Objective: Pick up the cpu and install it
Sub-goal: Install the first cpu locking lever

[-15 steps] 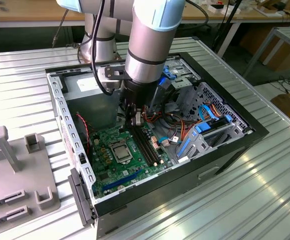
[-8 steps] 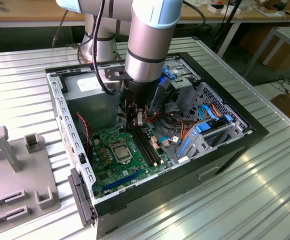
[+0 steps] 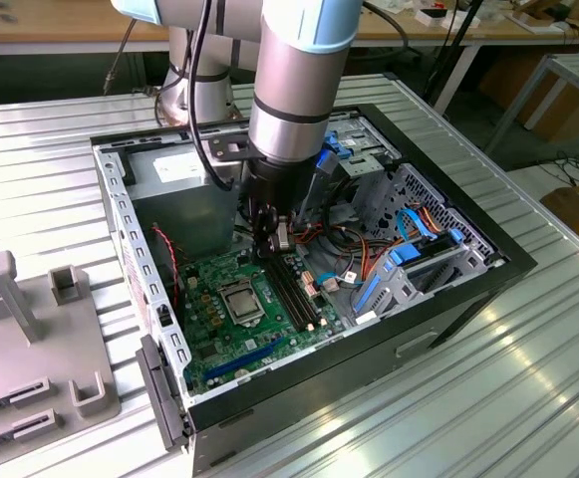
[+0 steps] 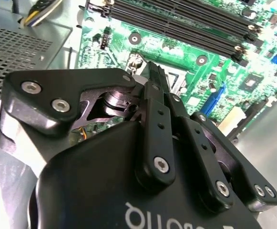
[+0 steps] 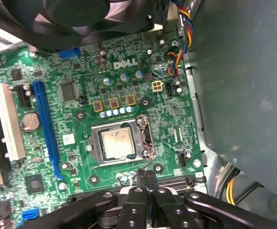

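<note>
Open computer case (image 3: 488, 264) lies on its side on the ribbed metal table (image 3: 528, 388). Green motherboard (image 3: 219, 319) faces up inside.

The cpu (image 5: 117, 144) sits in the socket, grey metal top showing through the window of the silver socket frame (image 5: 140, 125), which lies flat around it. In the exterior view the same chip (image 3: 241, 299) reads as a pale square near the middle of the board. Whether the thin lever along the frame's edge is latched, I cannot tell.

The hand (image 5: 146, 177) hangs just above the board at the edge of the socket nearest the long black memory slots (image 3: 294, 289). Its two black fingers (image 5: 159, 200) are pressed together, tips meeting with nothing between them. In the second wrist view the fingers (image 4: 157, 138) run side by side down toward the board, again carrying nothing. In the exterior view the hand (image 3: 272, 244) stands upright beside the socket, not over the chip itself.

Judgement: picking up and placing look done, since the chip rests seated and the hand is empty. What remains, if anything, is confirming the frame and lever are locked down; the pictures do not settle that.

A grey fixture (image 3: 30, 339) with upright posts stands on the table, at the exterior view's left, well apart from the case.
</note>
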`<action>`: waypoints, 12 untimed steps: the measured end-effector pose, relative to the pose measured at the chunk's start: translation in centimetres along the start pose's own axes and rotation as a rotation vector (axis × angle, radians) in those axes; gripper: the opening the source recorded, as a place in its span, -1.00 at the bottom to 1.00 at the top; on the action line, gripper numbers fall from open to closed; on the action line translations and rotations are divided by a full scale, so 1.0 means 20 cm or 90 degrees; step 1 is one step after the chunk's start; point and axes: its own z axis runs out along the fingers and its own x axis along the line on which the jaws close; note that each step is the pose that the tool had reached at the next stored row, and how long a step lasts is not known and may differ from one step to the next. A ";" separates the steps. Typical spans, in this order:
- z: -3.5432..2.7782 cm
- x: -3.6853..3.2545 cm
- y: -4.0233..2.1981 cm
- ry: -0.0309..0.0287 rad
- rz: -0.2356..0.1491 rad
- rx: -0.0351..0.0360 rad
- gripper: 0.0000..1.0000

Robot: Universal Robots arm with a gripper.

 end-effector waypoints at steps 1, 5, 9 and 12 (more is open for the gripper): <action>-0.001 0.000 0.000 0.0012 0.000 0.0002 -0.79; -0.001 0.001 0.002 -0.0014 -0.008 0.0083 -0.79; -0.001 0.001 0.005 -0.0047 -0.022 0.0161 -0.79; -0.001 0.003 0.009 -0.0050 -0.029 0.0168 -0.79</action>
